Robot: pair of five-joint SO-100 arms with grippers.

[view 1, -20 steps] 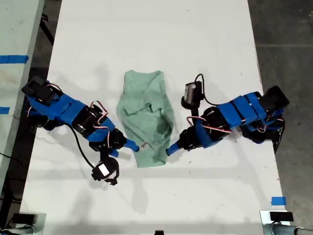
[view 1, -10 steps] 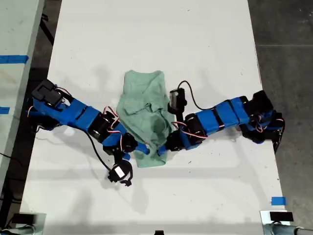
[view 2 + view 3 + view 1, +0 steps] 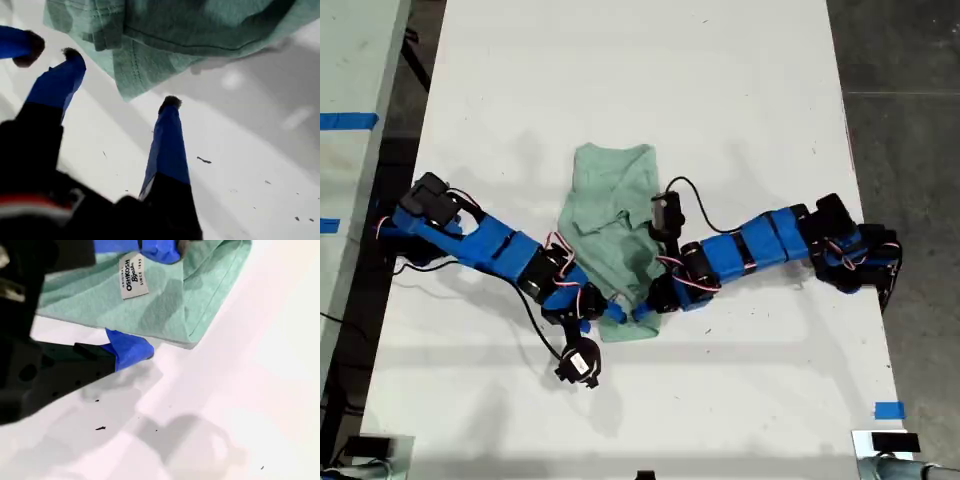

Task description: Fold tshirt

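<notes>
A pale mint-green tshirt lies bunched and partly folded lengthwise at the middle of a white desk. Two blue arms reach in from the exterior view's left and right, meeting at the hem nearest the camera, probably to lift it for the next fold. The first claw is released, its fingers spread just short of the cloth's edge. The second claw is also released, with one finger under the hem and one above, near the white label.
</notes>
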